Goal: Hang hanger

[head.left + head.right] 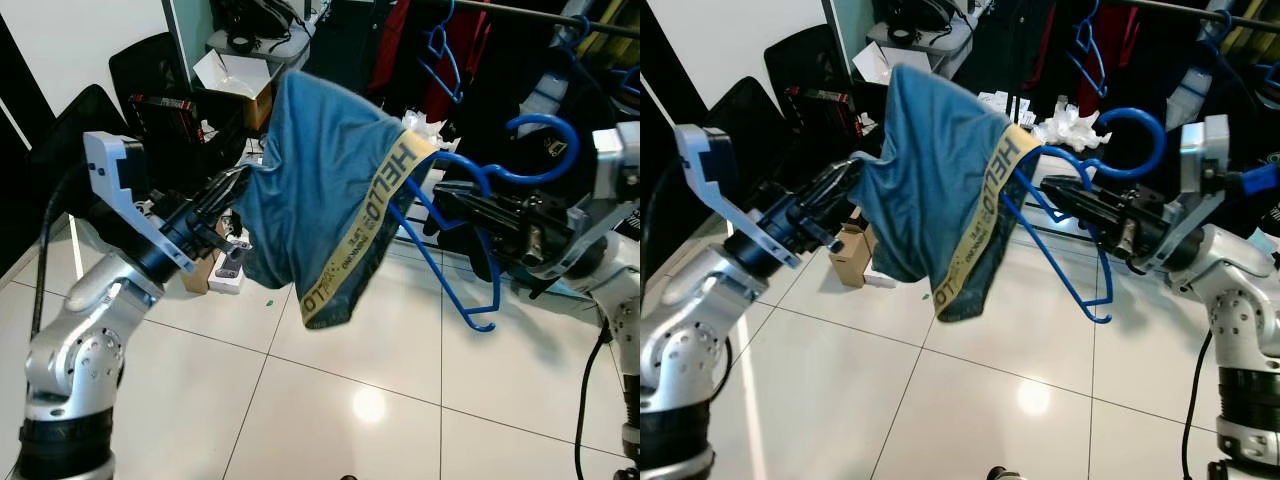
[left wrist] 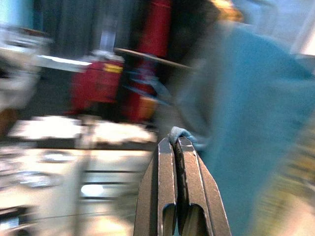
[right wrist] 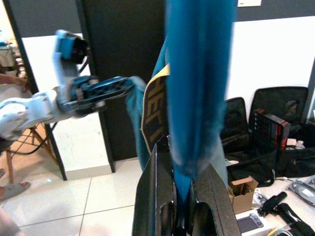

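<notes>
Right end effector (image 1: 450, 199) grips blue hanger (image 1: 480, 255); left end effector (image 1: 235, 190) pinches blue garment (image 1: 325, 190)

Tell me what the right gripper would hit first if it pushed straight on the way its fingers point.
Probably the blue garment: the right gripper, shut on the blue hanger, points at the cloth draped there. Depth is uncertain.

Bright indoor light; a lamp's glare spot on the floor tiles (image 1: 368, 404). The left wrist view is motion-blurred throughout.

Glossy white tiled floor (image 1: 330, 400), white wall (image 1: 80, 40), black chairs (image 1: 150, 65), cluttered clothes rail (image 1: 560, 20) behind.
</notes>
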`<state>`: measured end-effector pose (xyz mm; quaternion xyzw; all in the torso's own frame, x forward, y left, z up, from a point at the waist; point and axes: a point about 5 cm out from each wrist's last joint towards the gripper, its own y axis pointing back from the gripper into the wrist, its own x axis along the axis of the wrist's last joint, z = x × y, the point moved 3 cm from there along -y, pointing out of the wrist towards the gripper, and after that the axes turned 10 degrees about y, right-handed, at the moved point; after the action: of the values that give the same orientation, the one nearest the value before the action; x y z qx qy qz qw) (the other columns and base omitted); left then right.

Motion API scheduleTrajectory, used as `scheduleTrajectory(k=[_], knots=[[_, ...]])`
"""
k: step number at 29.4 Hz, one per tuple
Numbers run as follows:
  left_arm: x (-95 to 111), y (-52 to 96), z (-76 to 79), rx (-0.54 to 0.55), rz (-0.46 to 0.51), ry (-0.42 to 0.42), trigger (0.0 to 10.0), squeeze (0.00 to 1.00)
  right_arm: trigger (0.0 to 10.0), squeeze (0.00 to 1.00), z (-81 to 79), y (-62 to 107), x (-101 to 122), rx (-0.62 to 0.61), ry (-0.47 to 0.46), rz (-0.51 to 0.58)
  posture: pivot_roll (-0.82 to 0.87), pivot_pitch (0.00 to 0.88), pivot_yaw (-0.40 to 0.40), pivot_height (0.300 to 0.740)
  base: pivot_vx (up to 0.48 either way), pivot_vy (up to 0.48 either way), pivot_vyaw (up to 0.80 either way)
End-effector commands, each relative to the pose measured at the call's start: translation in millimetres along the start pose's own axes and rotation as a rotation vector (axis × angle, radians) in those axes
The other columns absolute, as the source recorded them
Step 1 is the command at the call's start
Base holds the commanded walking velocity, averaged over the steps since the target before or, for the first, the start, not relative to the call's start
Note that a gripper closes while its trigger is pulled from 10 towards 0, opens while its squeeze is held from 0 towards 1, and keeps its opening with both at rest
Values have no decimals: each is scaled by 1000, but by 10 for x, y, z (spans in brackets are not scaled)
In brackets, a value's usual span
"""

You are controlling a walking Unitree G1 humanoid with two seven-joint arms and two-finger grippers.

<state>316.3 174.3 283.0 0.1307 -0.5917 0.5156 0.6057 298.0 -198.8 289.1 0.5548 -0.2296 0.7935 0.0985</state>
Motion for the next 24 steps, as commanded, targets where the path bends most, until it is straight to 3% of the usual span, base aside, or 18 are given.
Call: scheduleTrajectory(k=[1, 3, 4, 9, 18, 23, 24], knots=[[88, 46, -167, 84, 27, -49, 10000, 102, 10000, 0, 1, 40, 75, 5, 15, 14, -24, 149, -9, 740, 0, 0, 0], [99, 50, -182, 91, 30, -51, 10000, 102, 10000, 0, 3, 41, 79, 4, 16, 15, -24, 149, -9, 740, 0, 0, 0], [111, 57, -190, 90, 31, -51, 10000, 1000, 10000, 0, 4, 39, 86, 5, 19, 15, -24, 149, -9, 740, 0, 0, 0], [110, 67, -179, 76, 21, -54, 10000, 1000, 10000, 0, 1, 31, 96, 8, 23, 18, -24, 145, -9, 740, 0, 0, 0], [12, 115, -108, 9, -81, -140, 10000, 1000, 10000, 0, 33, -14, 95, -4, 41, 6, -23, 143, -12, 740, 0, 0, 0], [-53, -24, 283, -120, -61, -74, 10000, 1000, 10000, 0, 183, -129, -62, -106, 88, -67, -25, 139, -13, 740, 0, 0, 0], [-53, -24, 283, -120, -61, -74, 10000, 1000, 10000, 0, 183, -129, -62, -106, 88, -67, -25, 139, -13, 740, 0, 0, 0]])
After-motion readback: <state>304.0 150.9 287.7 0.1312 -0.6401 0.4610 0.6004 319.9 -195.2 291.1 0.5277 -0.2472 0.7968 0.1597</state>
